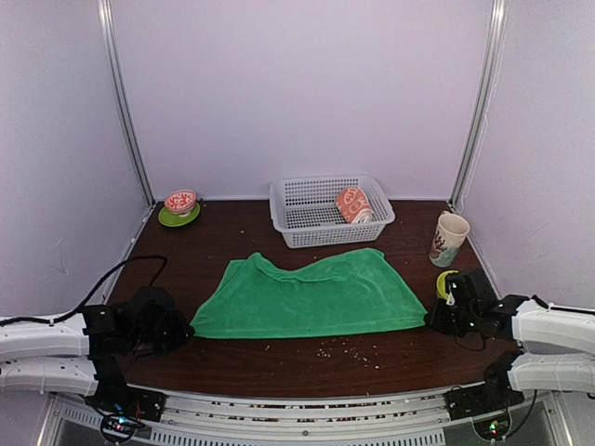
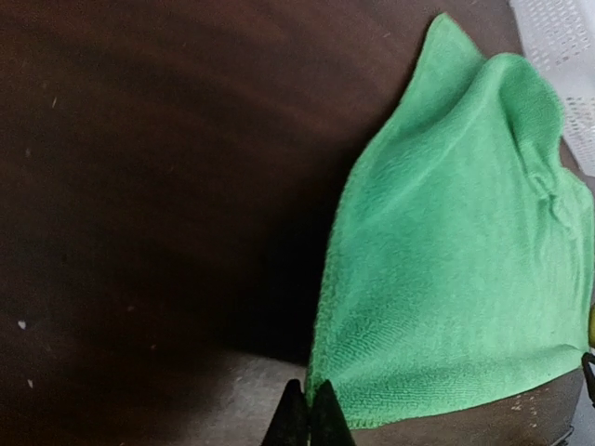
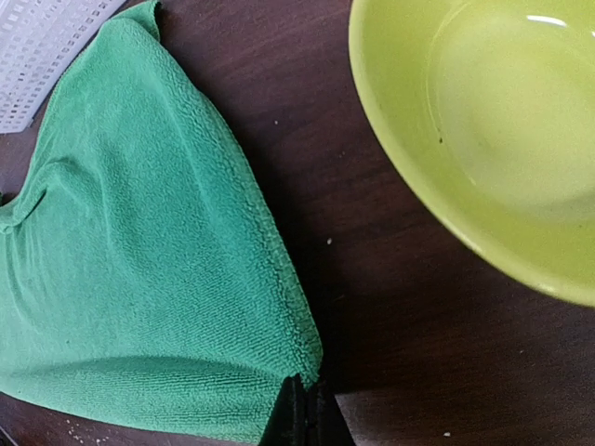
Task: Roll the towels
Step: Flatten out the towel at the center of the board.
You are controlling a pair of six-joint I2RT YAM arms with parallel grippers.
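Rumpled at the back: green towel (image 1: 311, 297); left pincer (image 2: 307, 423), right pincer (image 3: 302, 418) closed at near corners.

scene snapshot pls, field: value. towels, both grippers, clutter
green towel: spread in the centre, rumpled at the back, unrolled
bunny towel: rolled, lying in white basket at the back
left gripper: shut, tips at green towel's near-left corner; pinch unclear
right gripper: shut, tips at its near-right corner; pinch unclear
other: yellow-green bowl by right gripper; mug; pink bowl on green saucer; crumbs near front edge
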